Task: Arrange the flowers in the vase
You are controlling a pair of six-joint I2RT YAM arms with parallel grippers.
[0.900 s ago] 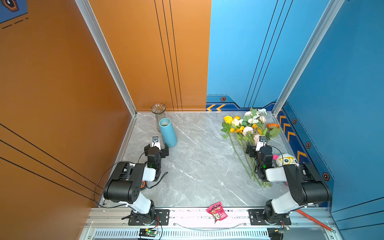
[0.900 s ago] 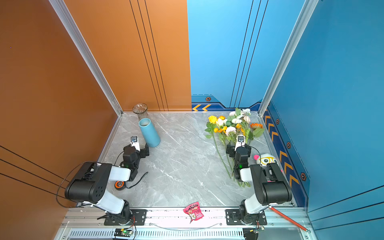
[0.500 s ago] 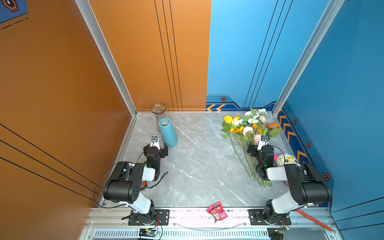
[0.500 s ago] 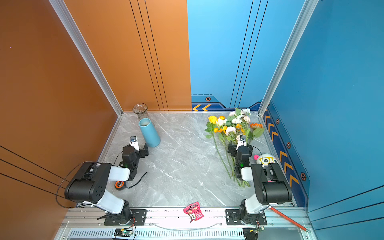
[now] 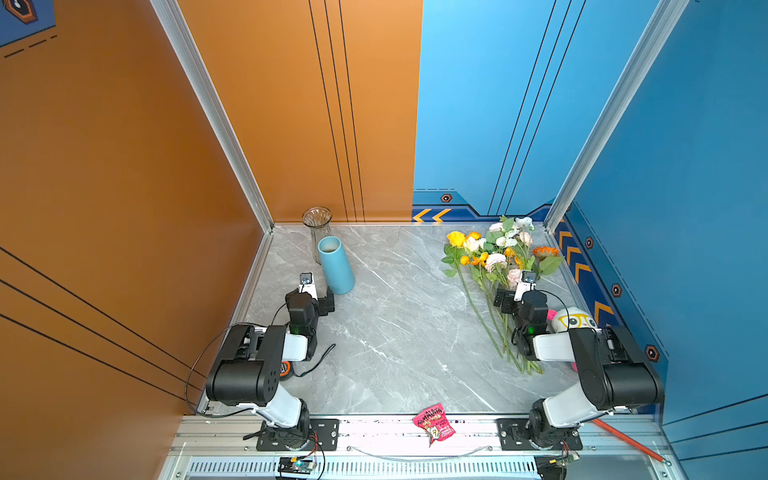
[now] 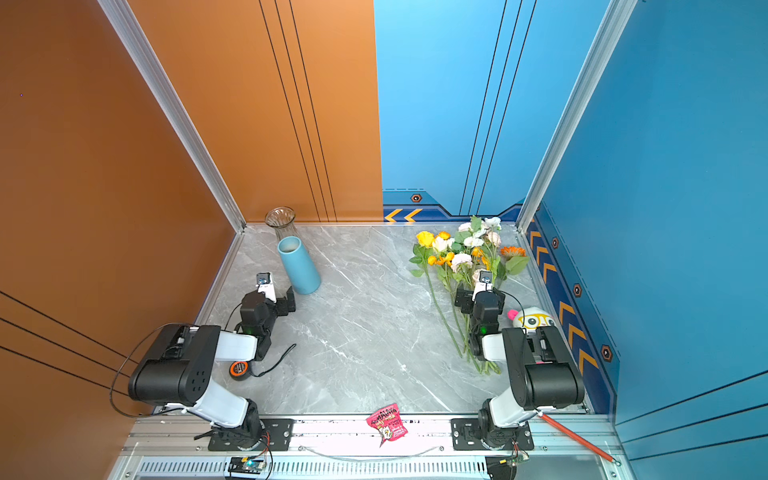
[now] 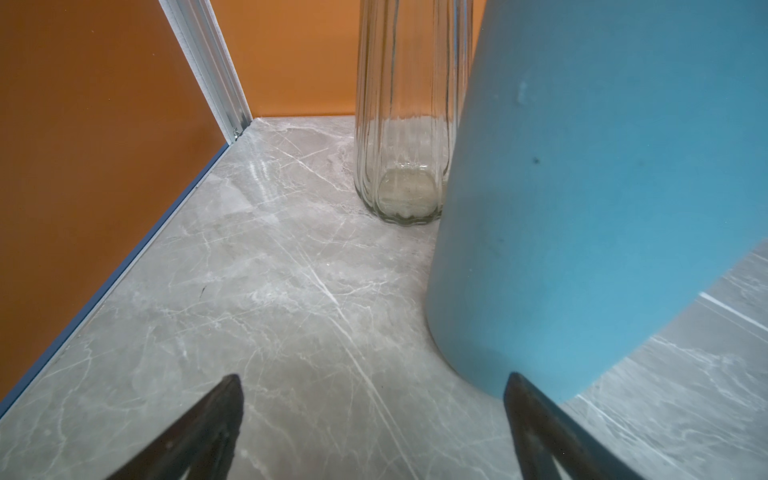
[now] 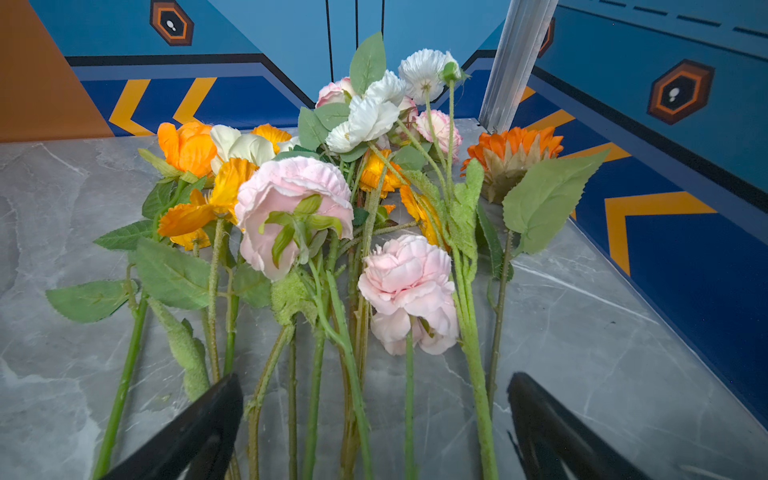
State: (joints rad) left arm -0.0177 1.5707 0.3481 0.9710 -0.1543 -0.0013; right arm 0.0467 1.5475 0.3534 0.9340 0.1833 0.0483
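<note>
The right gripper (image 8: 374,390), jaws apart and empty, hovers over the flowers (image 8: 291,216) lying flat, stems running between those jaws — seemingly lined up to pick 1 stem — while the left gripper (image 7: 374,390), also apart, faces the blue vase (image 7: 582,208) just ahead.

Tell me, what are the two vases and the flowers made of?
Clear vase: probably glass, ribbed and glossy; the orange wall shows through it. Blue vase: opaque with a matte finish, maybe ceramic or plastic; hard to tell. Flowers: likely artificial, with cloth-like frayed petals and fuzzy plastic-looking stems.
</note>
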